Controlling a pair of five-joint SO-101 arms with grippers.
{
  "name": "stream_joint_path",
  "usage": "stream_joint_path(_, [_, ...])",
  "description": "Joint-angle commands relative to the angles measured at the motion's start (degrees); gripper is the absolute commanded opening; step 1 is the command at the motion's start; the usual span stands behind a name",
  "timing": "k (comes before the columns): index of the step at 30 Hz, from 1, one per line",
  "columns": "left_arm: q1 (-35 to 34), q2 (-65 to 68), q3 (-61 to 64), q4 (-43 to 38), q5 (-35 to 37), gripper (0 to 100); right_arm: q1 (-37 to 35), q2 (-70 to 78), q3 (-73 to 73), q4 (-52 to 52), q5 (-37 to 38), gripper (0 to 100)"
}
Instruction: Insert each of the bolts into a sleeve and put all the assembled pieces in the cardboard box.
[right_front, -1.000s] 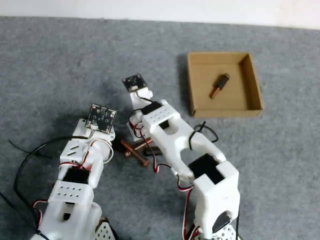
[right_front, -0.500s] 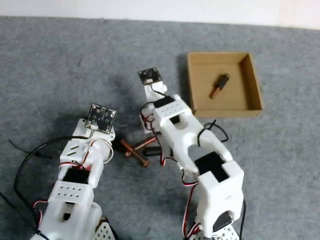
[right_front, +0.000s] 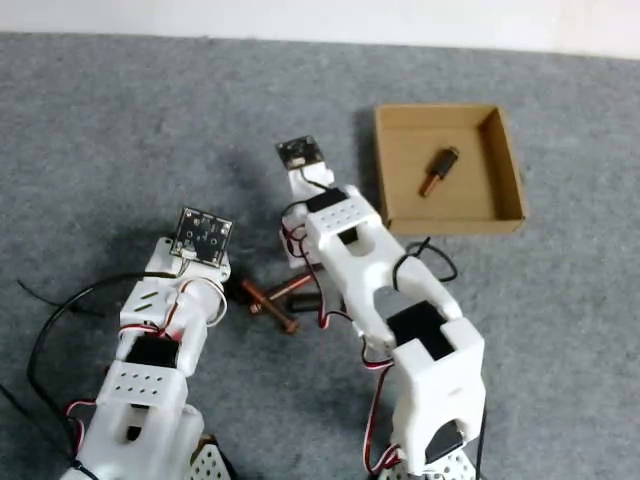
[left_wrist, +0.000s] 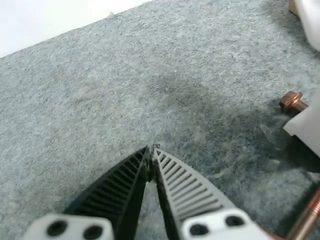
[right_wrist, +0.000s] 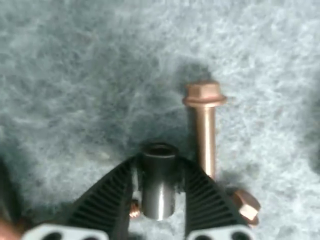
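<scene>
One piece in the box, one sleeve in the gripper, four bolts on the floor.

The cardboard box holds a single assembled piece, which lies near its middle, and nothing else is inside. The right gripper is clamped on a dark sleeve and holds it low over the grey carpet. A long bolt lies on the carpet just beside this sleeve, and the head of a second bolt is near it. The left gripper has its fingers pressed together with nothing between them. I judge the task is less than half done: all four bolts must be inserted and carried to the box.
</scene>
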Motion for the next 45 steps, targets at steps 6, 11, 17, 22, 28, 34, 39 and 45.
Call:
stream_joint_path(6, [-0.40,0.22,-3.30,-1.05,0.53,1,-1.98,0.13,-0.04,1.01,-0.35,0.5])
stream_joint_path(11, [-0.48,0.22,-3.30,-1.05,0.53,1,-0.22,-4.62,0.31,1.10,-0.26,0.5])
stream_joint_path(17, [-0.48,0.22,-3.30,-1.05,0.53,1,2.68,-16.75,5.85,-0.04,-0.26,0.5])
stream_joint_path(22, [-0.48,0.22,-3.30,-1.05,0.62,1,4.00,-25.19,13.14,-5.05,-0.09,0.5])
stream_joint_path(28, [-1.71,0.22,-3.47,-1.05,0.88,1,4.09,-34.24,21.05,-9.45,0.00,0.5])
stream_joint_path(34, [-1.63,0.31,-3.65,-1.05,0.88,1,4.18,-43.21,28.88,-13.58,0.09,0.4])
stream_joint_path(39, [-1.63,0.31,-3.56,-1.05,0.88,1,7.78,-51.47,35.30,-17.45,0.09,0.4])
stream_joint_path(45, [-1.71,0.31,-3.56,-1.05,0.79,1,14.29,-61.49,45.41,-21.67,0.09,0.4])
